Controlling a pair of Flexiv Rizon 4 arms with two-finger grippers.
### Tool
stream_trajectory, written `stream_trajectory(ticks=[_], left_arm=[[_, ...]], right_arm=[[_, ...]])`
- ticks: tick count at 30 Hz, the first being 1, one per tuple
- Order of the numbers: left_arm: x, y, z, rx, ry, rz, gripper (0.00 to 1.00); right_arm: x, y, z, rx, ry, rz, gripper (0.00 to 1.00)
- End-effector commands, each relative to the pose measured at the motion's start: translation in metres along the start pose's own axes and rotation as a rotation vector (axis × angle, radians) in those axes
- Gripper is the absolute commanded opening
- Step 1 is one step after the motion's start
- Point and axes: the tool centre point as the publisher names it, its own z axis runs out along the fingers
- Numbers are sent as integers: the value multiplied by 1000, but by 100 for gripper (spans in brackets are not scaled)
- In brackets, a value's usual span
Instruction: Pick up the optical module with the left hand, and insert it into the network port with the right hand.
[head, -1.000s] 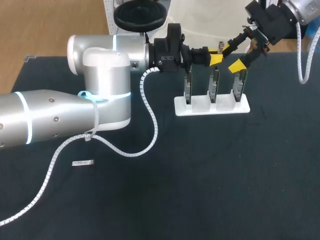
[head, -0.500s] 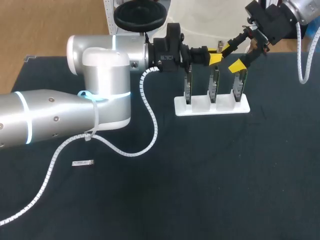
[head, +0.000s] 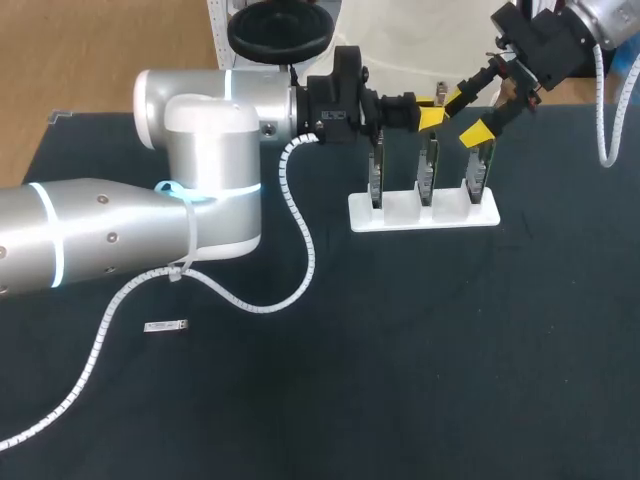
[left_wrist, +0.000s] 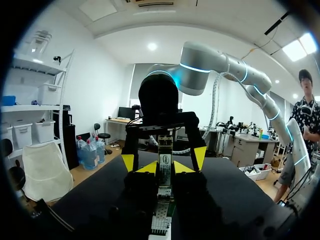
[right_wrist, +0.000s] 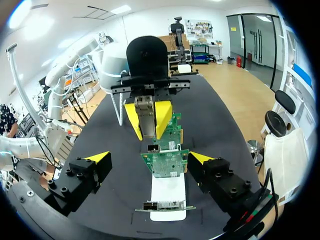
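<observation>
Silver optical module (right_wrist: 145, 107) clamped in left gripper (right_wrist: 146, 120) above white rack (head: 410, 220); right gripper (head: 463, 115) alongside, fingers apart, likely for handover.

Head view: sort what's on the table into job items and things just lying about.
Job items: optical module clamped in the left gripper; open right gripper; network cards standing in the white stand.
Lying about: small silver module, flat and untouched, far from the stand.

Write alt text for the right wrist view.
The left gripper holds a silver optical module over green network cards standing in a white rack. The right gripper is open, straddling the nearest card without touching it.
</observation>
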Motion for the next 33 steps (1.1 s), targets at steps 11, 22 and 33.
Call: stream_trajectory(ticks=[11,22,33], left_arm=[[0,1,0,3,3,0,0],[0,1,0,3,3,0,0],[0,1,0,3,3,0,0]], right_arm=[[-27,5,-18,48,-59,-59,100],[-43,7,-22,40,-129,-86,100],[-54,10,-18,46,-131,-125,100]])
